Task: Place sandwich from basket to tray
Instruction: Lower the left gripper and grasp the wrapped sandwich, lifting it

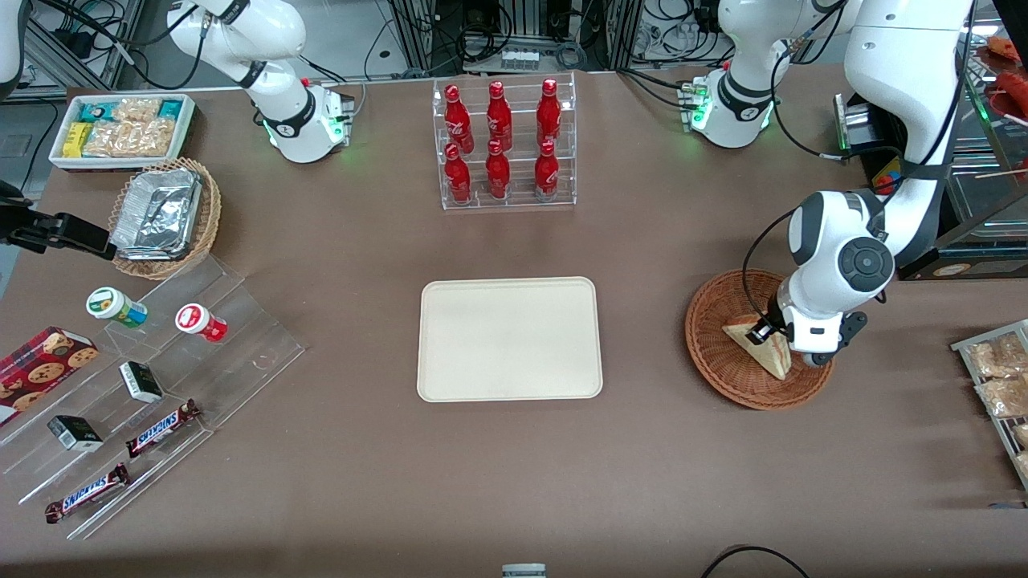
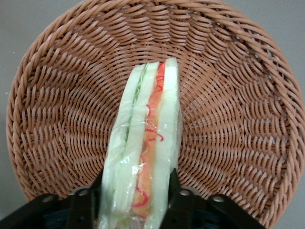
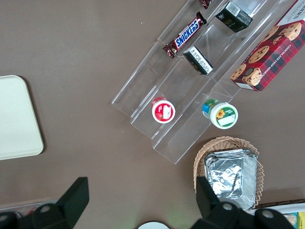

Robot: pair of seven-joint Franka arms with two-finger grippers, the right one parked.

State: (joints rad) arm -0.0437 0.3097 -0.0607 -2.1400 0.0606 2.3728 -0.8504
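The sandwich (image 1: 761, 343) is a plastic-wrapped wedge standing in the reddish-brown wicker basket (image 1: 723, 377), toward the working arm's end of the table. My left gripper (image 1: 777, 340) is down inside the basket. In the left wrist view the sandwich (image 2: 145, 148) stands on edge with its red, pink and green filling facing the camera over the basket weave (image 2: 228, 95). My gripper (image 2: 138, 191) has a black finger (image 2: 172, 188) pressed against each bread face. The cream tray (image 1: 509, 339) lies empty mid-table beside the basket and shows in the right wrist view (image 3: 16, 119).
A clear rack of red bottles (image 1: 506, 144) stands farther from the front camera than the tray. A wire rack of bagged snacks (image 1: 1000, 377) sits beside the basket at the table's end. A stepped acrylic shelf (image 1: 144, 377), a tan basket with foil trays (image 1: 165, 213) and a white bin (image 1: 120, 128) lie toward the parked arm's end.
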